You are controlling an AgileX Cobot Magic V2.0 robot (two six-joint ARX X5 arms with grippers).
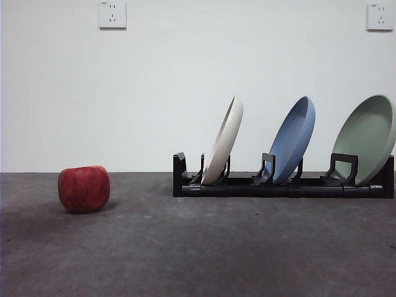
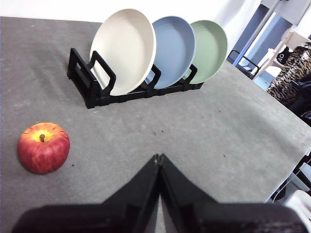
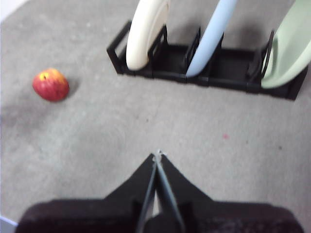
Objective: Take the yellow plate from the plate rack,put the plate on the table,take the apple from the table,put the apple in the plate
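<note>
The yellow plate (image 1: pixel 224 141), pale cream in colour, stands on edge in the end slot of the plate rack (image 1: pixel 281 185), the slot nearest the apple. It leans against its upright holder, which keeps it from rolling or falling flat; its upper rim is free and exposed, which in my judgement is the natural place to take hold. A blue plate (image 1: pixel 293 140) occupies the next slot and a green plate (image 1: pixel 366 139) the far one, both leaning the same way with clear gaps between them.

The apple (image 1: pixel 84 188) rests on the tabletop (image 1: pixel 198 247) well apart from the rack, stem up in the left wrist view, with bare surface around it. The open stretch between apple and rack looks suited to setting the plate down.

The left gripper (image 2: pixel 159 158) hangs above the tabletop, jaws closed together and holding nothing. The right gripper (image 3: pixel 158 154) is likewise above bare surface short of the rack, jaws pressed nearly together and empty. Neither arm appears in the front view.

Assessment: no step is yet done. Jaws must be parted before the plate rim can be taken.
</note>
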